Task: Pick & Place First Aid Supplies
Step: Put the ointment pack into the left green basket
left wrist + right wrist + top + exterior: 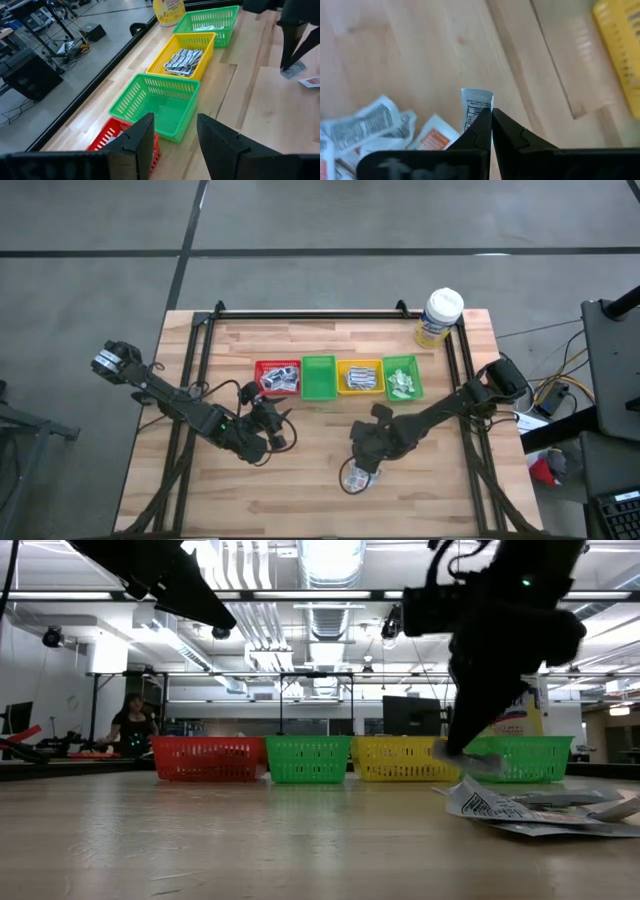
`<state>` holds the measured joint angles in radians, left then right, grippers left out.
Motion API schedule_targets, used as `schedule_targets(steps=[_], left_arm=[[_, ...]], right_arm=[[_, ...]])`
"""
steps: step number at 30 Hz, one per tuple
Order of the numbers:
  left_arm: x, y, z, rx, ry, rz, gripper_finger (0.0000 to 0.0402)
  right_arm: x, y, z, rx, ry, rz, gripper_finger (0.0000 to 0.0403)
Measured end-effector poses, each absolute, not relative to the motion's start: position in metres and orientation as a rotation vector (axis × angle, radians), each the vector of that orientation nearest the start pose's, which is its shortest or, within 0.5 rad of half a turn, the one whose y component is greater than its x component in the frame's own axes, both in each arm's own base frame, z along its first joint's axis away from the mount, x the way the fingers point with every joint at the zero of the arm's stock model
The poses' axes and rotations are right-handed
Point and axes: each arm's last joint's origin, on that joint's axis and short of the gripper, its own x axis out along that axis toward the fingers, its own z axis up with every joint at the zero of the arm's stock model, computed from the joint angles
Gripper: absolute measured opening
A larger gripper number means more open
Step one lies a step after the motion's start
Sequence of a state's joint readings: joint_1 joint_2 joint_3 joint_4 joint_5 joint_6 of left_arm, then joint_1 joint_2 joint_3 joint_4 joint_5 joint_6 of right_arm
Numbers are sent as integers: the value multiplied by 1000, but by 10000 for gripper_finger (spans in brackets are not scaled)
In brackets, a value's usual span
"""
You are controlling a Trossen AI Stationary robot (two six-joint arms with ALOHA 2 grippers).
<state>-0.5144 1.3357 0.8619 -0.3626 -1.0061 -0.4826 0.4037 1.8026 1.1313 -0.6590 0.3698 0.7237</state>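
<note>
The right gripper [491, 116] pinches one packet [476, 105] by its edge, jaws shut; it could slip free mid-carry.

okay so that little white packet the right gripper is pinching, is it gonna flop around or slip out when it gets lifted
Probably light and a bit floppy: the packet is thin paper, standing up past the right gripper whose jaws are shut on its lower edge. It may slip, since only a narrow edge is pinched. It looks unlikely to break.
</note>
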Motion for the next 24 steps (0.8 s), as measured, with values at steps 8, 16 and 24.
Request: schedule_targets(steps=[8,16,24], left_arm=[[238,-106,240,123,477,587,151],[238,-107,240,119,483,577,151],[238,-107,240,118,484,575,151]], right_arm=[[330,127,194,38,1053,-325,8],[351,119,228,-153,920,-346,8],[358,111,245,-270,807,-504,8]])
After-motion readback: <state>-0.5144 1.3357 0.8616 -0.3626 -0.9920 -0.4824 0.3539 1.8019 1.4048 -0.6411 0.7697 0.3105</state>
